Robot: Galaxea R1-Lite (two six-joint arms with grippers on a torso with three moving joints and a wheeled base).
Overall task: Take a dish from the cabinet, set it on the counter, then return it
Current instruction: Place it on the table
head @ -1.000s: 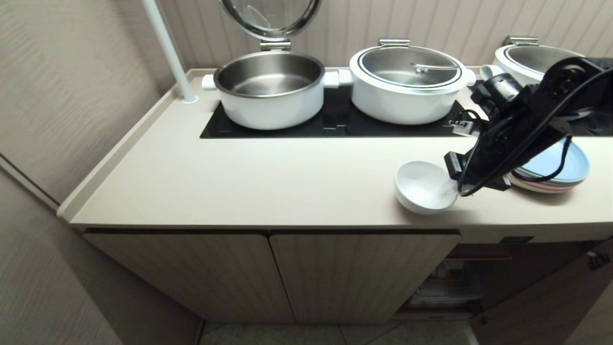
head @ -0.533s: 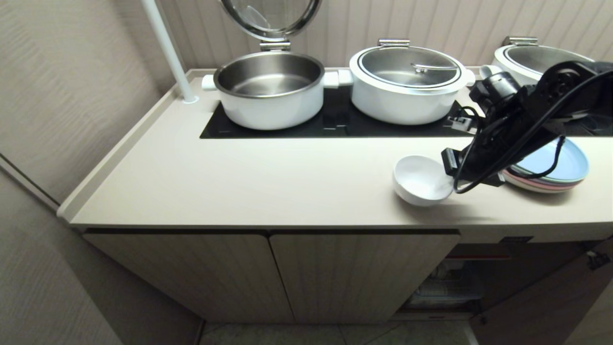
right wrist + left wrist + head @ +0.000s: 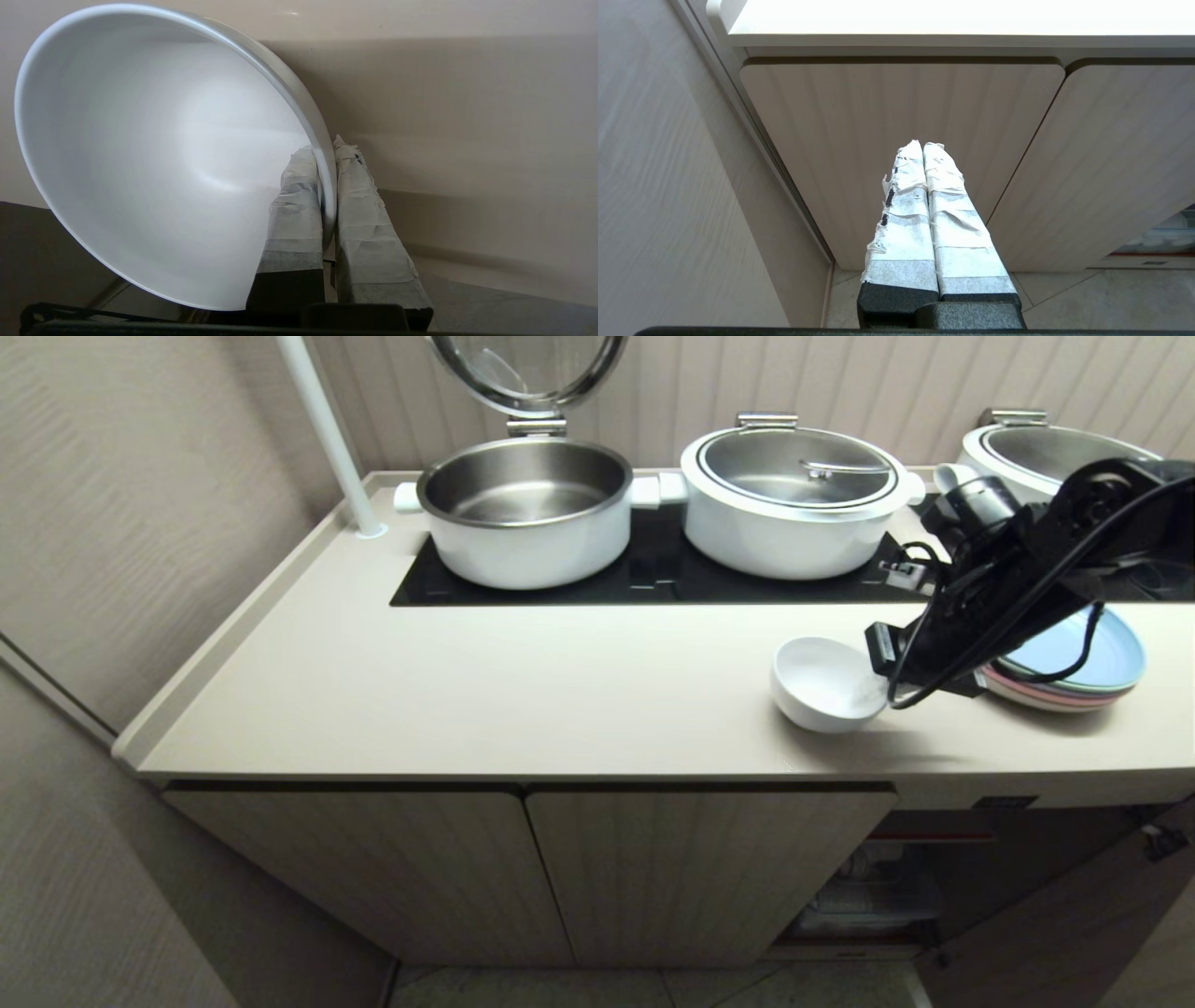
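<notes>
**Cream counter, right arm on bowl**

Smooth cream countertop (image 3: 523,700) carries the action. Right gripper (image 3: 327,158) clamped on rim of round white bowl (image 3: 826,681), tilted near the front edge, beside stacked pastel plates (image 3: 1083,677). Left gripper (image 3: 923,154) closed, facing ribbed beige cabinet doors (image 3: 896,140).

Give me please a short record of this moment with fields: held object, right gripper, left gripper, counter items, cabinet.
held object: white bowl, tilted, over the front part of the counter
right gripper: shut on the bowl's rim, one finger inside and one outside
left gripper: shut, empty, parked low facing a closed cabinet door
counter items: open pot, lidded pot, stack of pastel plates beside the bowl
cabinet: two left doors closed; right compartment open, contents unclear
</notes>
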